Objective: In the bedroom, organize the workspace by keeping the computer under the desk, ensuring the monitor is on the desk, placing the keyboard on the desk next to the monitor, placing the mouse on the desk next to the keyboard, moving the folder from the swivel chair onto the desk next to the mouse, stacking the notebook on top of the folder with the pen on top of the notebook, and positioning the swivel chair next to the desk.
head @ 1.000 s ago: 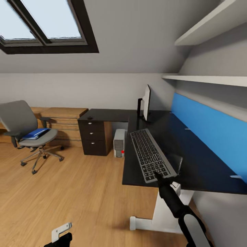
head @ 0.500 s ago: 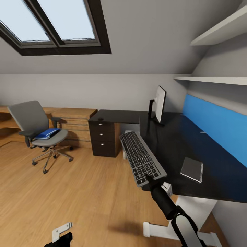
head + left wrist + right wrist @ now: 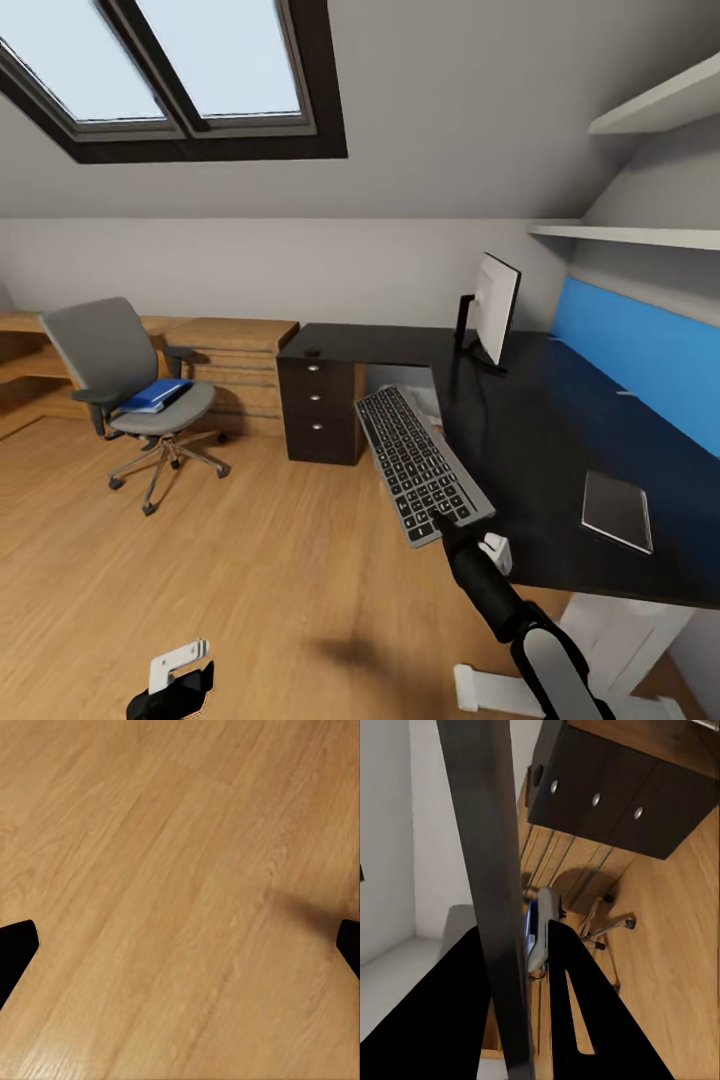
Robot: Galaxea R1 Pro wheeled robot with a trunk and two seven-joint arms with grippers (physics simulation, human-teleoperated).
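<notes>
Gripping the near end of the keyboard [image 3: 422, 464], right gripper [image 3: 441, 521] clamped on its edge — seen edge-on as a dark slab [image 3: 487, 892] pinched between the two black fingers [image 3: 577, 1012] in the right wrist view. Held tilted in the air, partly over the front edge of the desk [image 3: 540, 440] and partly over the floor [image 3: 250, 560], not lying flat on the top. Left gripper [image 3: 180, 668] well above the floor, fingers [image 3: 15, 949] spread wide apart over bare wood, holding nothing.

On the desk: monitor [image 3: 496, 307] upright toward the back, seen nearly from the side; notebook [image 3: 617, 510] flat near the front edge, well apart from the keyboard. Small dark object [image 3: 313, 351], too small to identify, on the desk's far wing above the drawer unit [image 3: 320, 410]. Swivel chair [image 3: 130, 390] off across the floor, well away from the desk — folder [image 3: 155, 394] resting on its seat.
</notes>
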